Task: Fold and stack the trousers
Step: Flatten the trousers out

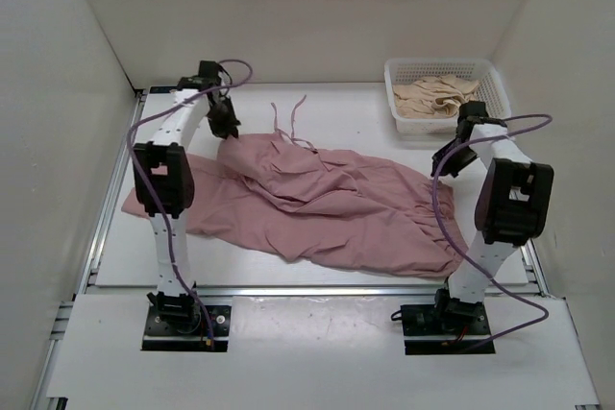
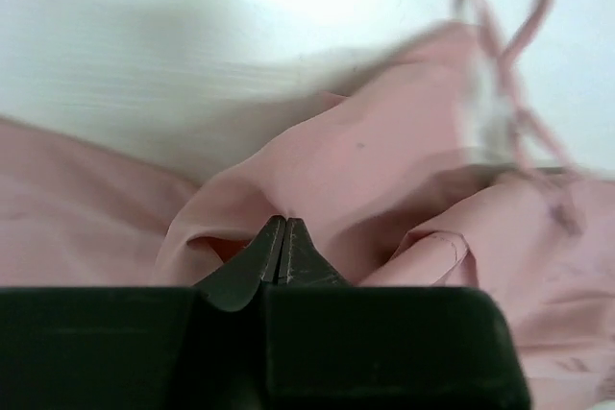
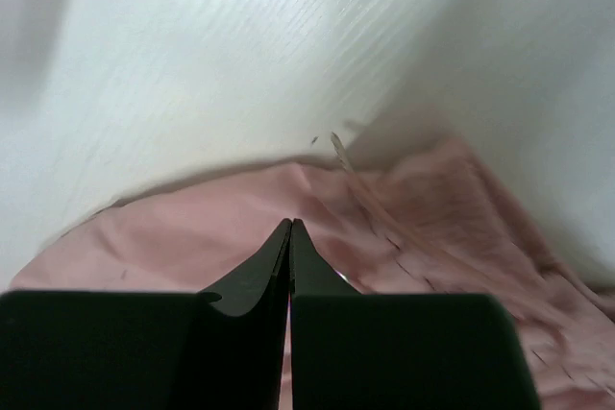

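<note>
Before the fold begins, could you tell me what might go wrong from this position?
The left tool is shut on a bunched fold of the trousers, so lifting may drag one layer only. The right tool is shut over the cloth, but a hold is unclear; a miss would pull lopsidedly. The loose drawstring could tangle in the fold.
</note>
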